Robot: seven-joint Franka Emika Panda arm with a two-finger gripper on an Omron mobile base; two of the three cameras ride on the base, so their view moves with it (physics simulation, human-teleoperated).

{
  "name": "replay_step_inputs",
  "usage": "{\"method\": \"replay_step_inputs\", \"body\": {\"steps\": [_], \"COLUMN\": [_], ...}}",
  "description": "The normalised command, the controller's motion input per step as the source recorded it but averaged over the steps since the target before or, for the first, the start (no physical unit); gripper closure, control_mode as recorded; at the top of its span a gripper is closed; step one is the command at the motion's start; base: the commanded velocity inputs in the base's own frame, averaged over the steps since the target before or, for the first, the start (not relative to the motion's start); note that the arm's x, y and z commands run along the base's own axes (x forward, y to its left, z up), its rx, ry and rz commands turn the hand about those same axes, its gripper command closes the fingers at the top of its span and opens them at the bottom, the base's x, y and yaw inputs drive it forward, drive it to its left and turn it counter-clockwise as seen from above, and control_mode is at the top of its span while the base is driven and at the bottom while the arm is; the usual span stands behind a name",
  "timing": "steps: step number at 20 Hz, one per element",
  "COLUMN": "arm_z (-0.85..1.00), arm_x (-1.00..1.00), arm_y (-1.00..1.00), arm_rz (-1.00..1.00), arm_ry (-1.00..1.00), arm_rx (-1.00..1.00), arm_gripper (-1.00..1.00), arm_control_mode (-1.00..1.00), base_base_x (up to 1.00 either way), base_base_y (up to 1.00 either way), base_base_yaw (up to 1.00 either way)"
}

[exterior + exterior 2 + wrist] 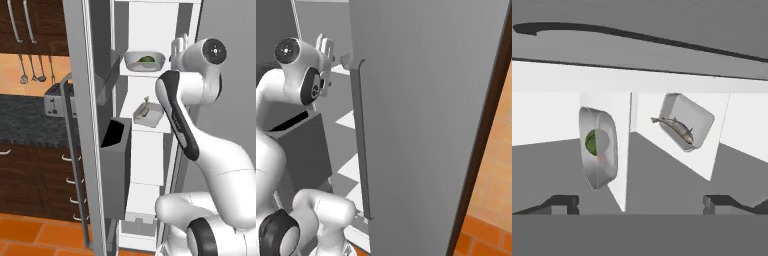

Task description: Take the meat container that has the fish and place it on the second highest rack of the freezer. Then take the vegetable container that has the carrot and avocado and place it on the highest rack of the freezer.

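The freezer (pixel 145 22) stands open with white shelves. On its highest visible rack sits the vegetable container (pixel 145 61), a grey tray holding the dark green avocado (pixel 591 141) and a sliver of orange carrot (pixel 601 159). One rack below lies the meat container (pixel 148 114) with the slender fish (pixel 674 127). The hand view is rolled, so both trays, the vegetable container (pixel 598 147) and the meat container (pixel 687 121), appear tipped on edge. My gripper (pixel 641 202) is open, empty and drawn back from both trays, near the upper rack's right side (pixel 176 46).
The freezer door (pixel 90 125) hangs open at left with dark bins (pixel 116 165) and a long handle (pixel 70 150). A second grey door (pixel 426 125) stands close on the right. Beyond are a toaster (pixel 57 100) on a dark counter and wooden drawers (pixel 35 185).
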Motion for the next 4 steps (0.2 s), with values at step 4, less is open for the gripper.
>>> {"method": "replay_step_inputs", "body": {"steps": [4], "arm_z": [-0.44], "arm_x": [-1.0], "arm_y": [-0.04], "arm_rz": [0.0], "arm_ry": [0.17], "arm_rx": [-0.03], "arm_gripper": [-1.0], "arm_control_mode": [-1.0], "base_base_x": [0.0], "base_base_y": [0.0], "base_base_yaw": [0.0]}}
